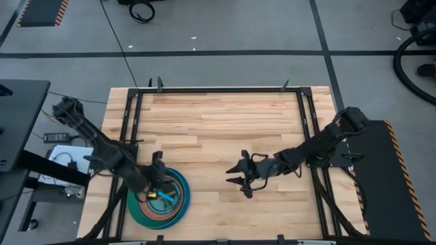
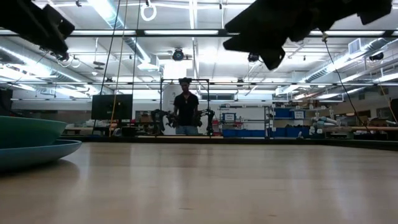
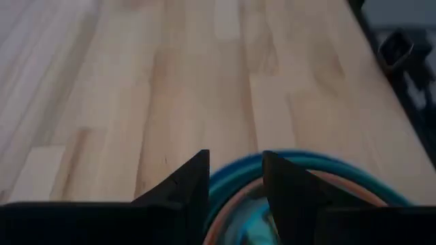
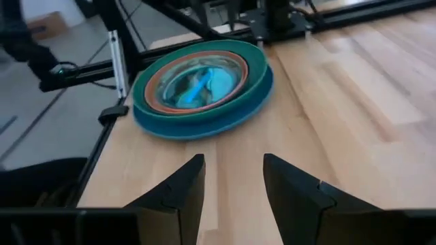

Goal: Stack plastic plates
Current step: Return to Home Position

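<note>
While the left gripper [image 3: 235,163] hangs with fingers apart just over it, we count one stack of plastic plates [image 1: 181,199] at the high view's lower left, four rim colours discernible. The right gripper [image 4: 234,163], fingers likewise parted, is at lower centre above the table [image 1: 225,122]. Both arms reach inward.

The left gripper [image 1: 157,167] hovers at seven o'clock, fingers parted. The right gripper [image 1: 237,174], near centre, points toward nine o'clock, fingers apart.

Plates stack [image 1: 161,199] front-left on table [image 1: 218,129], L gripper [image 1: 157,170] over it, R gripper [image 1: 231,174] mid-table to its right.
</note>
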Controlling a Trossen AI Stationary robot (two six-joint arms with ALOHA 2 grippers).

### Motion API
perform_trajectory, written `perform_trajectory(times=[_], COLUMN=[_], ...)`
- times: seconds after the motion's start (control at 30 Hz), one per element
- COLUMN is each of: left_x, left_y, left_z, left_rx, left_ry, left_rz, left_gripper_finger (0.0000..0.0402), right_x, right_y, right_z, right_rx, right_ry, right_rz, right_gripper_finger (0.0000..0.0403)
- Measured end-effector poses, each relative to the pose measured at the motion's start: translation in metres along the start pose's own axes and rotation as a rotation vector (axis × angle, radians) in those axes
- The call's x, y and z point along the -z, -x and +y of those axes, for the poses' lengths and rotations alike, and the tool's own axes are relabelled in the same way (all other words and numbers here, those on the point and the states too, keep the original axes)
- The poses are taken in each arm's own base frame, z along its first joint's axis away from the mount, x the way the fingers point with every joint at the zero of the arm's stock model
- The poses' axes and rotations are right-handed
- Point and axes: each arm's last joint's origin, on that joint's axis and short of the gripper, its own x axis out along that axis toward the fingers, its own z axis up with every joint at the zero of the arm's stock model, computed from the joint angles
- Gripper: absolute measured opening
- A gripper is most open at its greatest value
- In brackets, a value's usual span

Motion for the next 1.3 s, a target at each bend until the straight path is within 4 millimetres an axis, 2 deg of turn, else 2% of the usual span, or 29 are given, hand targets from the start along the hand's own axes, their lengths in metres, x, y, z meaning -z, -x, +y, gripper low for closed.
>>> perform_trajectory(times=[0.1, 0.3, 0.47, 0.6, 0.87, 1.13, 1.3], left_x=[0.005, 0.013, 0.012, 0.01, 0.01, 0.018, 0.034], left_y=[0.003, 0.011, 0.023, 0.035, 0.056, 0.071, 0.066], left_z=[0.014, 0.038, 0.051, 0.055, 0.064, 0.078, 0.083], left_rx=[0.006, -0.077, -0.166, -0.176, -0.213, -0.246, -0.26], left_ry=[0.042, 0.137, 0.205, 0.189, 0.123, 0.111, 0.139], left_rz=[-0.102, -0.335, -0.459, -0.514, -0.584, -0.596, -0.584], left_gripper_finger=[0.0142, 0.0142, 0.0142, 0.0142, 0.0142, 0.0142, 0.0142], right_x=[-0.022, -0.067, -0.087, -0.1, -0.111, -0.106, -0.103], right_y=[0.018, 0.073, 0.12, 0.155, 0.209, 0.226, 0.243], right_z=[-0.015, -0.042, -0.06, -0.074, -0.094, -0.109, -0.118], right_rx=[0.047, 0.117, 0.171, 0.219, 0.276, 0.361, 0.464], right_ry=[0.03, 0.066, 0.073, 0.041, -0.023, -0.05, -0.025], right_rz=[-0.006, -0.106, -0.171, -0.272, -0.449, -0.433, -0.458], right_gripper_finger=[0.016, 0.016, 0.016, 0.016, 0.0148, 0.0119, 0.0104])
